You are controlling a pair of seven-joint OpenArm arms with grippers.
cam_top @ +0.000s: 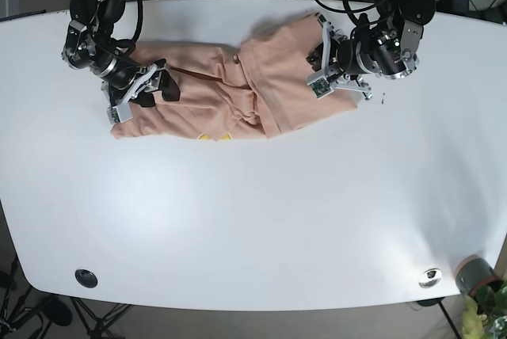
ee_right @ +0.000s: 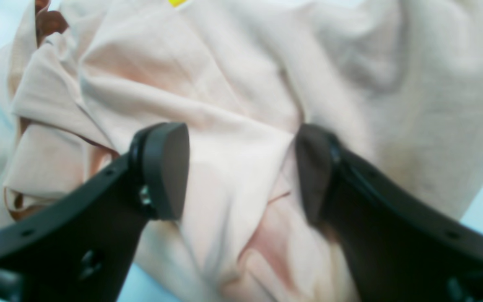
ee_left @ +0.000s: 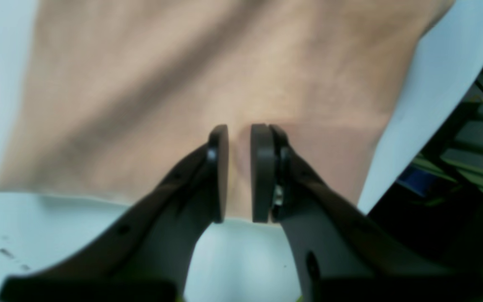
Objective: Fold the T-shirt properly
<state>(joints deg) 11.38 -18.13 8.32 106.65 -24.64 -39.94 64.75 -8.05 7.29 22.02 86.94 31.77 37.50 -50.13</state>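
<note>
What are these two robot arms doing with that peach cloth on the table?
They are working on a peach T-shirt that lies crumpled across a white table, not yet neatly folded. The left gripper has its jaws nearly closed over one flat edge of the shirt, with fabric between them. The right gripper is at the opposite, bunched-up end, its jaws partly open around a wrinkled fold without pinching it.

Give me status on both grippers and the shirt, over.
Left gripper fingers nearly closed, pinching T-shirt edge. Right gripper open over bunched fabric. Shirt half-folded, crumpled on white table. Nothing in the way.
</note>
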